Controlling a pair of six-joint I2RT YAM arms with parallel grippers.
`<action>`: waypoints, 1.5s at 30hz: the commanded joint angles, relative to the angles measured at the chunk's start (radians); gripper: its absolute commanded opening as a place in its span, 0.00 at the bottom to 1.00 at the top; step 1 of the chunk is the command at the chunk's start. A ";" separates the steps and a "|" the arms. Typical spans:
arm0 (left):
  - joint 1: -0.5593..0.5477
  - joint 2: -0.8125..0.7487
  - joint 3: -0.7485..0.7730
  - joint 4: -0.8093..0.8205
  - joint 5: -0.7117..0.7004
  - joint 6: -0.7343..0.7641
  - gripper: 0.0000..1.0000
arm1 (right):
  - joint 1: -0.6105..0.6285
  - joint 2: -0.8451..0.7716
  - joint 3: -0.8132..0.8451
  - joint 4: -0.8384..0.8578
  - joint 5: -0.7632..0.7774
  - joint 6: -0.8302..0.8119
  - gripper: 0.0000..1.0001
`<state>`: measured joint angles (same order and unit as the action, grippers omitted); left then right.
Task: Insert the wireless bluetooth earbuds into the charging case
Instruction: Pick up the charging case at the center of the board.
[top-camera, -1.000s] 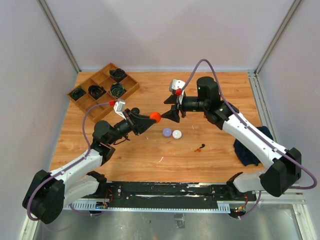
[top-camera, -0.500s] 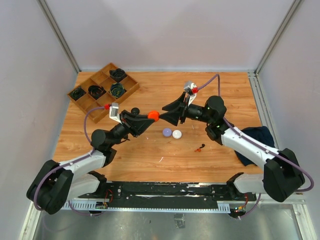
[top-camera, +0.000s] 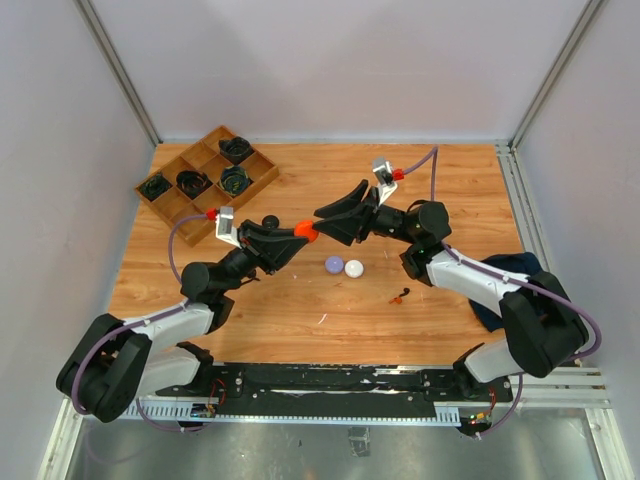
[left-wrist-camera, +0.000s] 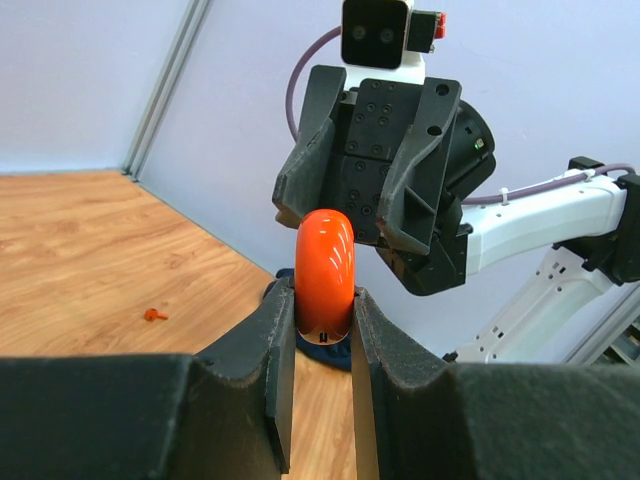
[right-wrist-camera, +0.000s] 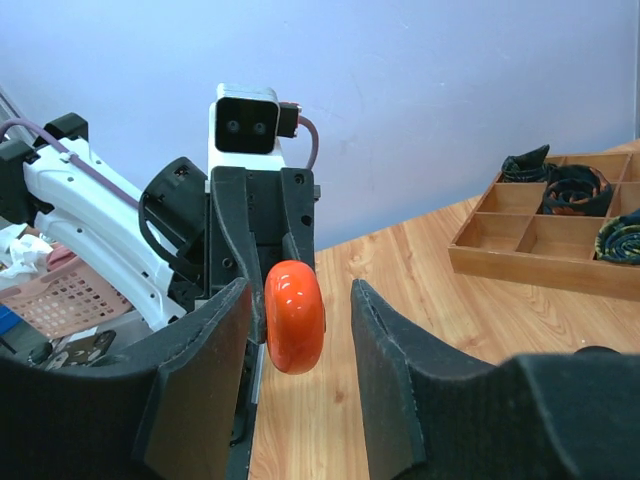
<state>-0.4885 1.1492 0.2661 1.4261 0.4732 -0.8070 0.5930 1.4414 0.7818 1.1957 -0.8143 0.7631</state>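
Note:
A glossy red-orange round charging case (top-camera: 304, 229) hangs above the table's middle, closed, with my left gripper (top-camera: 298, 237) shut on its lower edge. The left wrist view shows the case (left-wrist-camera: 325, 270) pinched between both pads. My right gripper (top-camera: 322, 222) faces it from the right and is open. Its fingers stand on either side of the case (right-wrist-camera: 295, 315), with a clear gap on the right side. Two tiny earbuds (top-camera: 401, 296), one red-orange and one black, lie on the wood further right. The red-orange earbud (left-wrist-camera: 152, 314) also shows in the left wrist view.
A pale purple round case (top-camera: 334, 264) and a white one (top-camera: 354, 268) lie just below the two grippers. A wooden compartment tray (top-camera: 190, 205) with dark patterned rolled-up cloths sits at the back left. A dark blue cloth (top-camera: 505, 290) lies at the right edge.
My right gripper has swung slightly left and up until its fingers straddle the orange case, and its jaws have narrowed. The left gripper has kept its hold and shifted slightly up.

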 joint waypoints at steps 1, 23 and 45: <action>-0.006 0.001 0.013 0.058 -0.017 -0.006 0.05 | 0.005 0.004 0.005 0.098 -0.045 0.033 0.45; -0.012 0.096 0.029 0.193 -0.003 -0.112 0.09 | 0.028 0.048 0.025 0.126 -0.109 0.036 0.31; -0.010 -0.014 0.059 -0.171 0.185 0.130 0.60 | 0.027 -0.157 0.141 -0.702 -0.224 -0.469 0.04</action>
<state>-0.4950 1.1770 0.2825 1.3891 0.5800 -0.8040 0.6064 1.3453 0.8406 0.8474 -0.9997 0.5312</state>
